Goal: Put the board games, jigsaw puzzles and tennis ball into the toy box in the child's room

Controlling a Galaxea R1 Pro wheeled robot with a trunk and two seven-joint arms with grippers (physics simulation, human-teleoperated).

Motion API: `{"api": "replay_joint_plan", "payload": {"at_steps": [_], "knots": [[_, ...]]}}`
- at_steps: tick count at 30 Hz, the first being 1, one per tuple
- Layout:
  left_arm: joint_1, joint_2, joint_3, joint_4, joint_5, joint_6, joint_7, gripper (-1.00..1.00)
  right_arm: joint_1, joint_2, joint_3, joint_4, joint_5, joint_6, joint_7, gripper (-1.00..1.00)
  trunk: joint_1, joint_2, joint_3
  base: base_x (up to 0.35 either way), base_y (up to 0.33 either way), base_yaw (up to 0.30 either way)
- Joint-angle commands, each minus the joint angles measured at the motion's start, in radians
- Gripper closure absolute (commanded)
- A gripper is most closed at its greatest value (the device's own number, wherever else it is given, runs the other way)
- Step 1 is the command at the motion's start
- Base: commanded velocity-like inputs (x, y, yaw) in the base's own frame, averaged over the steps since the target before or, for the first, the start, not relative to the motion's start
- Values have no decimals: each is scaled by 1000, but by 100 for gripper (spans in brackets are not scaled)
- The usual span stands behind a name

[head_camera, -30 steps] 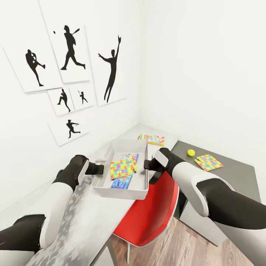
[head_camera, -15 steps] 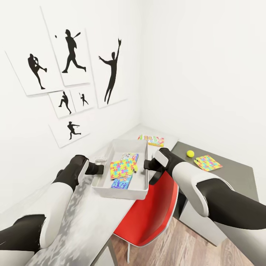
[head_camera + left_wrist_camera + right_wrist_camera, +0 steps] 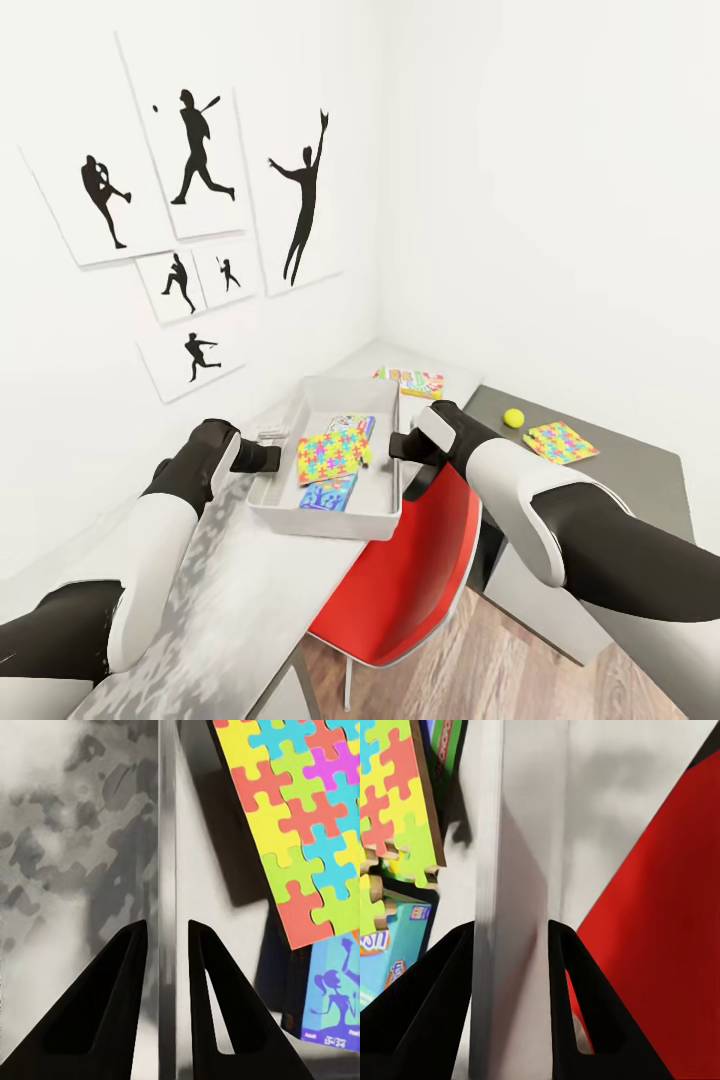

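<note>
The light grey toy box (image 3: 300,520) sits at the table's (image 3: 230,600) front edge, its right side over a red chair. My left gripper (image 3: 270,445) is shut on its left wall (image 3: 166,832), one finger on each side. My right gripper (image 3: 398,446) is shut on the right wall (image 3: 510,855) the same way. Inside lie a jigsaw puzzle (image 3: 333,453) and, under it, a blue board game (image 3: 330,493) and another board game (image 3: 354,424). A third board game (image 3: 410,379) lies on the table beyond the box. The tennis ball (image 3: 514,417) and second puzzle (image 3: 561,441) rest on the dark lower wing.
A red chair (image 3: 400,580) stands tucked under the table just below the box and my right arm. Black silhouette pictures (image 3: 190,150) hang on the white wall at the left. Wood-plank floor (image 3: 500,670) shows below the dark wing (image 3: 640,470).
The whole view has shifted slightly, so the camera has moved. Both grippers and the toy box keep the same hold and place.
</note>
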Motion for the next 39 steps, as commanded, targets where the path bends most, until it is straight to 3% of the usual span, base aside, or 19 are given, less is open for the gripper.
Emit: {"api": "replay_joint_plan", "payload": {"at_steps": [1,34,39], "knots": [[0,-2,4,1,-1,6,-6,100,-1,0,-12,-4,-7,-20,-7,100,-4,6,2,0,0,0],[0,-5,4,0,1,11,-8,100,-1,0,-12,-4,-8,-22,-7,100,-130,237,105,0,0,0],[0,-5,4,1,0,12,-9,100,-1,0,-11,-4,-8,-22,-7,100,-130,237,105,0,0,0]]}}
